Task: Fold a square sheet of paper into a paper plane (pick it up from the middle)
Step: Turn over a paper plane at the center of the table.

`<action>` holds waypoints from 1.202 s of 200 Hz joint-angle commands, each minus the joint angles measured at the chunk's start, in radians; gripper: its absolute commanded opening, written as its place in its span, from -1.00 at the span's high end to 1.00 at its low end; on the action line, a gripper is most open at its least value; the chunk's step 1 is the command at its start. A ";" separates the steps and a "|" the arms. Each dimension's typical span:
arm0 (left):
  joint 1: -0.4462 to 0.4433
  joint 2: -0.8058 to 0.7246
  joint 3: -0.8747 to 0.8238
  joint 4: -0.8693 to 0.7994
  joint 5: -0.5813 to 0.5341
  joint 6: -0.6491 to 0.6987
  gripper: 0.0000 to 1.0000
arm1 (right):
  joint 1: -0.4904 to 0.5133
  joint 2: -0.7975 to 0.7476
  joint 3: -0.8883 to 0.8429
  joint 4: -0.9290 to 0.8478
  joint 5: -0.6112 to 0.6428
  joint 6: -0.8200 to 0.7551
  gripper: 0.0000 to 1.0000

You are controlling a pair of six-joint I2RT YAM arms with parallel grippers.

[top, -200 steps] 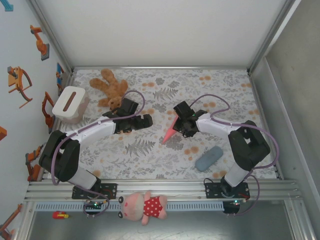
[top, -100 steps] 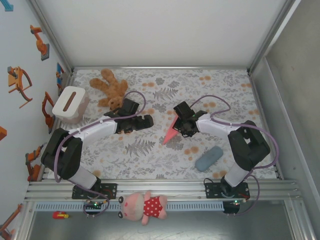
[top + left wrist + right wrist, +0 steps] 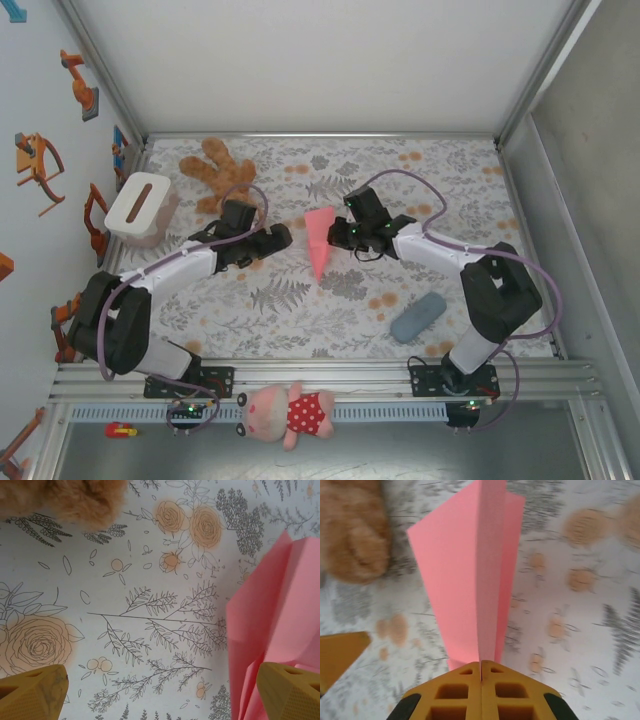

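The salmon-pink paper plane (image 3: pixel 318 240) is a narrow folded dart, held off the floral table with its tip pointing toward the near edge. My right gripper (image 3: pixel 338 235) is shut on its centre crease; in the right wrist view the plane (image 3: pixel 470 580) fans out ahead of the closed right gripper (image 3: pixel 481 662). My left gripper (image 3: pixel 280 236) stands open just left of the plane. In the left wrist view, the plane's pink wing (image 3: pixel 275 620) hangs by the right finger, and only tablecloth lies between the open left gripper's (image 3: pixel 162 692) fingers (image 3: pixel 35 692).
A brown teddy bear (image 3: pixel 220 175) lies at the back left, close behind the left gripper. A white box (image 3: pixel 140 207) stands by the left wall. A grey-blue pouch (image 3: pixel 418 316) lies near the right arm's base. A pink doll (image 3: pixel 290 413) rests on the front rail.
The right gripper has shut on the plane, lifted it and swung it left and back, so its tip now points nearward. The left gripper has drawn back a little to the left, staying open.
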 commanded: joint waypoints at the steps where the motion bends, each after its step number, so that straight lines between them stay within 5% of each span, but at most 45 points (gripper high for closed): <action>1: 0.006 -0.023 -0.001 0.029 0.028 -0.041 -0.92 | -0.026 0.035 -0.055 0.178 -0.162 -0.012 1.00; 80: -0.029 0.104 0.012 0.104 0.174 -0.073 -0.97 | -0.114 0.120 -0.226 0.348 -0.234 0.046 1.00; 240: -0.111 0.418 0.210 0.158 0.328 -0.037 0.66 | -0.140 0.130 -0.264 0.375 -0.231 0.049 1.00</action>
